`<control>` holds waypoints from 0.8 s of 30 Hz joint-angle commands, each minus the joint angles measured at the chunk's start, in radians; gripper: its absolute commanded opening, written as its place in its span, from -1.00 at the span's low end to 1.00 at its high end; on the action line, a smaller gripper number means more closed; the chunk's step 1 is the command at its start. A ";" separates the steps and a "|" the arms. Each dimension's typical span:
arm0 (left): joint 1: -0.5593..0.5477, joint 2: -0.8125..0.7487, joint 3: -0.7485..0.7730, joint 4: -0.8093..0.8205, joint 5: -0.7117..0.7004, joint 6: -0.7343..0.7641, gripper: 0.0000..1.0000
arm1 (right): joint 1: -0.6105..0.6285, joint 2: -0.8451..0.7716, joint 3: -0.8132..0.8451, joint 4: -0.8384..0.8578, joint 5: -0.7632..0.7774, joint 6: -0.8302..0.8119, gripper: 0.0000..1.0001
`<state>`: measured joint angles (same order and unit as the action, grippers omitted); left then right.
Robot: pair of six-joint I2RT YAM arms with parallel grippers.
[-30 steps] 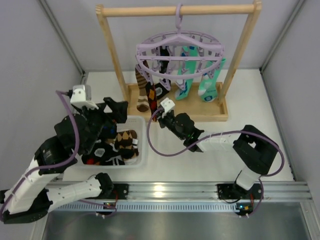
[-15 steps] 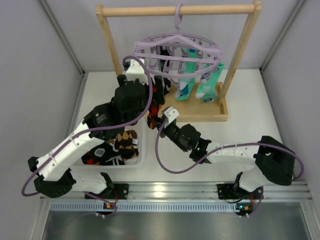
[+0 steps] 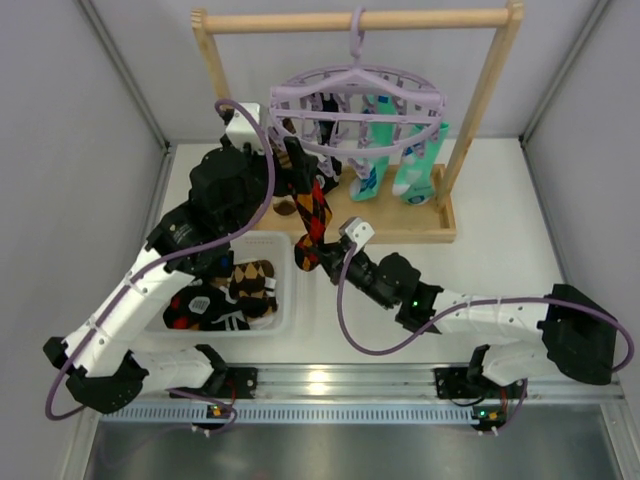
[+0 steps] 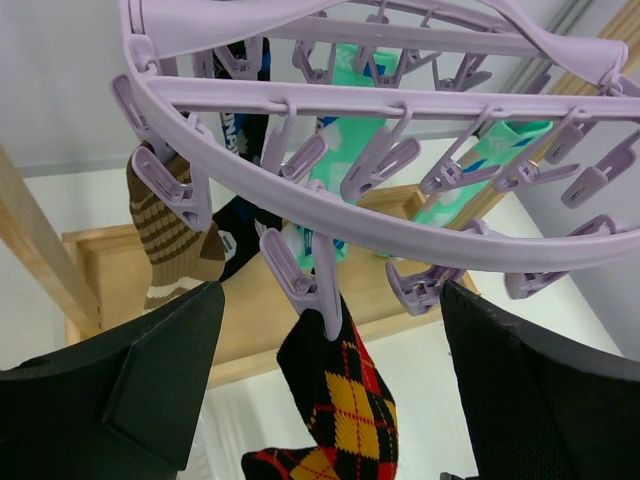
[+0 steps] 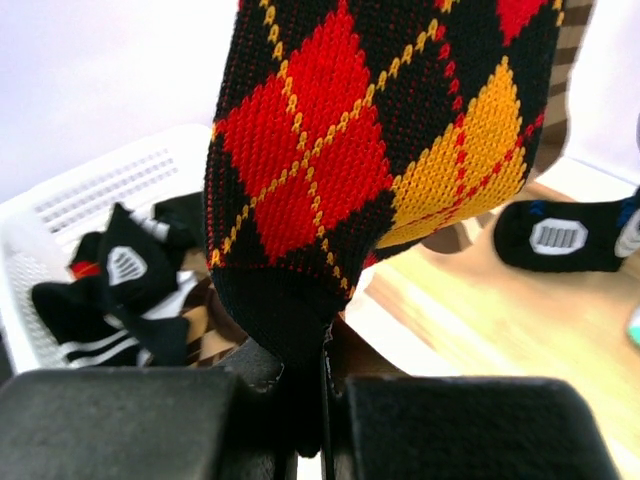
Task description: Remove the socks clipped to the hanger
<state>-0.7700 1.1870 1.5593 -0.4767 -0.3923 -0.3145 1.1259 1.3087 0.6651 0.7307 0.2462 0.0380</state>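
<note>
The lavender hanger (image 3: 355, 100) hangs by its hook from the wooden rail. A red, yellow and black argyle sock (image 3: 312, 212) is stretched from a clip on the hanger's near-left rim down to my right gripper (image 3: 318, 252), which is shut on its toe (image 5: 290, 300). My left gripper (image 3: 295, 165) is open up at that rim. In the left wrist view its jaws stand either side of the clip (image 4: 325, 290) that holds the argyle sock (image 4: 350, 400). Teal-mint socks (image 3: 415, 165), a dark sock (image 3: 328, 178) and a brown striped sock (image 4: 165, 230) hang clipped.
A white bin (image 3: 288, 290) with several socks in it sits at the near left, under my left arm. The wooden rail frame (image 3: 485, 95) and its base (image 3: 405, 225) stand behind. Grey walls close in both sides.
My left arm swung from over the bin up to the hanger's near-left rim. My right gripper drew the argyle sock's toe up and toward the near side, stretching the sock.
</note>
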 commanded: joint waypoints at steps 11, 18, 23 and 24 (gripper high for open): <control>0.178 -0.017 -0.096 0.217 0.354 -0.035 0.60 | 0.009 -0.100 -0.024 0.006 -0.150 0.079 -1.00; 0.215 0.008 -0.105 0.257 0.458 -0.051 0.31 | 0.011 -0.100 -0.021 0.001 -0.176 0.089 -1.00; 0.222 0.022 -0.108 0.276 0.492 -0.060 0.30 | 0.009 -0.095 -0.019 -0.002 -0.189 0.086 -1.00; 0.225 0.023 -0.108 0.280 0.498 -0.064 0.30 | 0.009 -0.100 -0.024 -0.001 -0.189 0.089 -1.00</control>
<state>-0.5556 1.2015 1.4525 -0.2882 0.0578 -0.3603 1.1259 1.2373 0.6399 0.7082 0.0841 0.1101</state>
